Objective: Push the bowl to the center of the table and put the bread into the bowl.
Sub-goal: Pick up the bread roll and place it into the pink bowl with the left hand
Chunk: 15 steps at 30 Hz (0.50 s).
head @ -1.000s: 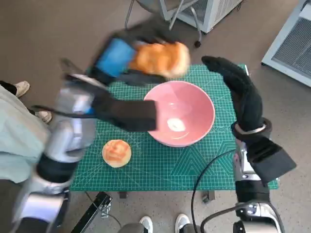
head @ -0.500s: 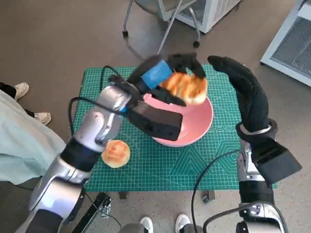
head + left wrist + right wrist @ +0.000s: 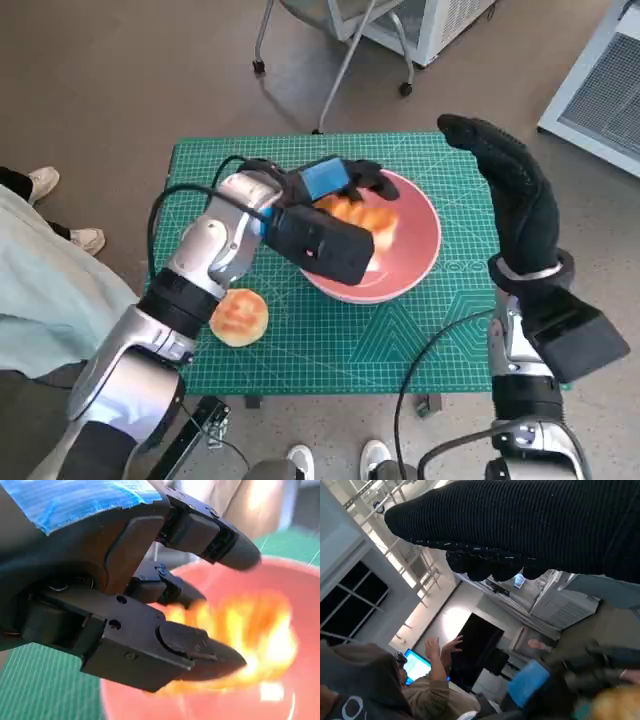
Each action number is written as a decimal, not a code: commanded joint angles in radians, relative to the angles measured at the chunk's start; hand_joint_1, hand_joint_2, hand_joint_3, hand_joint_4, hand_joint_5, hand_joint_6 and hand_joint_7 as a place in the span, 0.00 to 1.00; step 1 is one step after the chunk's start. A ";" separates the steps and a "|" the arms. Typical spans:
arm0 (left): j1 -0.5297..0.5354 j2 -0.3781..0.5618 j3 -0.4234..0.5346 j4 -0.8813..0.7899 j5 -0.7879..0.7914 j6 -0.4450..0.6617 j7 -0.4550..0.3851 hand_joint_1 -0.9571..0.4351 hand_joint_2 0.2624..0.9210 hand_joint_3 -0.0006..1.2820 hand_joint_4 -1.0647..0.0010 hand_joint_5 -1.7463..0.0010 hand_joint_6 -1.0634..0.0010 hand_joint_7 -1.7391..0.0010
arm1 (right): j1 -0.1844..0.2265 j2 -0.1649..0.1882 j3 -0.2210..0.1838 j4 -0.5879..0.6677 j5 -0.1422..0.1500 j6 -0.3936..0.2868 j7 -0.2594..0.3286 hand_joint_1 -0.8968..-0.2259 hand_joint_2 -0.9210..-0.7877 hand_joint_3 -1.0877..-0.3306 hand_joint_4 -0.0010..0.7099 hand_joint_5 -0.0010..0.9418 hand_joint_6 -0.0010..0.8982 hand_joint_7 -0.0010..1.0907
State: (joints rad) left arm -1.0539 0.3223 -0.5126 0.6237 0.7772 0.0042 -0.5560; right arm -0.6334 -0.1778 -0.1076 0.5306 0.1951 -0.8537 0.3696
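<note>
The pink bowl [image 3: 425, 250] stands on the green mat, near its middle. A golden bread roll [image 3: 372, 222] lies inside the bowl. My left hand [image 3: 335, 185] hovers just over it, fingers spread, not gripping. In the left wrist view the roll [image 3: 260, 640] is a blur in the bowl [image 3: 300, 580] beyond the parted fingers [image 3: 200, 655]. A second round roll [image 3: 239, 315] lies on the mat at the front left. My gloved right hand [image 3: 505, 190] is raised beside the bowl's right side, fingers straight, holding nothing; its glove [image 3: 530, 525] covers the top of the right wrist view.
The mat-covered table [image 3: 250, 160] is small, with floor on all sides. Chair legs [image 3: 340, 50] and a white unit [image 3: 430, 25] stand behind it. A person's shoes [image 3: 45, 182] and clothing [image 3: 40, 290] are at the left. A seated person [image 3: 435, 680] shows in the right wrist view.
My left hand carried the roll from behind the bowl's left rim to over the bowl and lowered. The roll has left the fingers and lies in the bowl. The right hand stayed raised.
</note>
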 commanded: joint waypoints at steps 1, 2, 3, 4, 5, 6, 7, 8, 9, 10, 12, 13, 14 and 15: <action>0.006 0.013 0.014 -0.068 -0.019 0.001 0.005 0.77 0.81 0.16 0.86 0.99 0.62 0.99 | 0.027 0.001 0.003 -0.001 -0.004 0.008 0.001 0.40 0.00 0.53 0.47 0.01 0.06 0.75; 0.009 0.017 0.015 -0.074 -0.019 -0.002 0.008 0.77 0.81 0.15 0.86 0.99 0.62 0.99 | 0.028 0.002 0.003 -0.002 -0.005 0.008 0.000 0.40 0.00 0.53 0.47 0.01 0.06 0.75; 0.014 0.024 0.018 -0.084 -0.021 -0.011 0.016 0.77 0.82 0.14 0.87 1.00 0.62 0.99 | 0.028 0.002 0.003 -0.003 -0.006 0.008 0.000 0.40 0.00 0.53 0.47 0.01 0.06 0.75; 0.018 0.029 0.020 -0.091 -0.022 -0.017 0.022 0.76 0.82 0.13 0.86 1.00 0.61 0.99 | 0.028 0.002 0.004 -0.003 -0.006 0.009 0.000 0.40 0.00 0.53 0.47 0.01 0.06 0.75; 0.022 0.036 0.023 -0.101 -0.024 -0.028 0.028 0.76 0.82 0.13 0.86 1.00 0.61 0.99 | 0.027 0.002 0.004 -0.002 -0.006 0.009 0.000 0.40 0.00 0.53 0.47 0.01 0.06 0.75; 0.026 0.046 0.029 -0.119 -0.028 -0.037 0.032 0.76 0.83 0.12 0.86 1.00 0.61 0.99 | 0.027 0.002 0.005 -0.003 -0.007 0.009 0.000 0.40 0.00 0.53 0.47 0.01 0.06 0.75; 0.029 0.053 0.033 -0.131 -0.031 -0.042 0.034 0.76 0.84 0.11 0.85 1.00 0.60 0.99 | 0.027 0.003 0.005 -0.003 -0.007 0.009 -0.001 0.41 0.00 0.53 0.47 0.01 0.06 0.74; 0.035 0.061 0.041 -0.153 -0.035 -0.044 0.032 0.75 0.84 0.11 0.85 1.00 0.60 0.99 | 0.026 0.003 0.005 -0.003 -0.007 0.009 -0.001 0.42 0.00 0.53 0.47 0.01 0.06 0.74; 0.038 0.067 0.047 -0.168 -0.038 -0.044 0.031 0.75 0.85 0.10 0.83 1.00 0.58 0.99 | 0.026 0.003 0.005 -0.002 -0.007 0.009 0.000 0.43 0.00 0.53 0.47 0.01 0.06 0.74; 0.045 0.077 0.057 -0.195 -0.044 -0.045 0.024 0.75 0.86 0.09 0.82 0.99 0.58 0.99 | 0.026 0.003 0.005 -0.003 -0.007 0.010 -0.001 0.44 0.00 0.53 0.47 0.01 0.06 0.74; 0.055 0.090 0.069 -0.230 -0.050 -0.044 0.015 0.75 0.86 0.08 0.80 0.99 0.56 0.99 | 0.028 0.004 0.006 -0.006 -0.007 0.011 -0.001 0.44 0.00 0.52 0.47 0.01 0.06 0.74; 0.064 0.102 0.080 -0.259 -0.060 -0.046 0.008 0.75 0.87 0.08 0.79 0.99 0.55 0.98 | 0.029 0.004 0.006 -0.009 -0.006 0.012 -0.001 0.45 0.00 0.52 0.47 0.01 0.06 0.74; 0.069 0.110 0.087 -0.279 -0.067 -0.047 0.003 0.75 0.87 0.08 0.78 0.99 0.54 0.98 | 0.030 0.004 0.006 -0.011 -0.006 0.013 -0.001 0.45 0.00 0.52 0.47 0.01 0.06 0.74; 0.081 0.127 0.105 -0.319 -0.083 -0.050 -0.010 0.75 0.88 0.07 0.76 0.99 0.53 0.98 | 0.031 0.005 0.007 -0.014 -0.007 0.014 -0.002 0.45 0.00 0.52 0.47 0.01 0.06 0.74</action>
State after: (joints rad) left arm -0.9976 0.4071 -0.4475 0.3868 0.7306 -0.0395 -0.5412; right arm -0.6265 -0.1768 -0.1053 0.5223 0.1930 -0.8525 0.3692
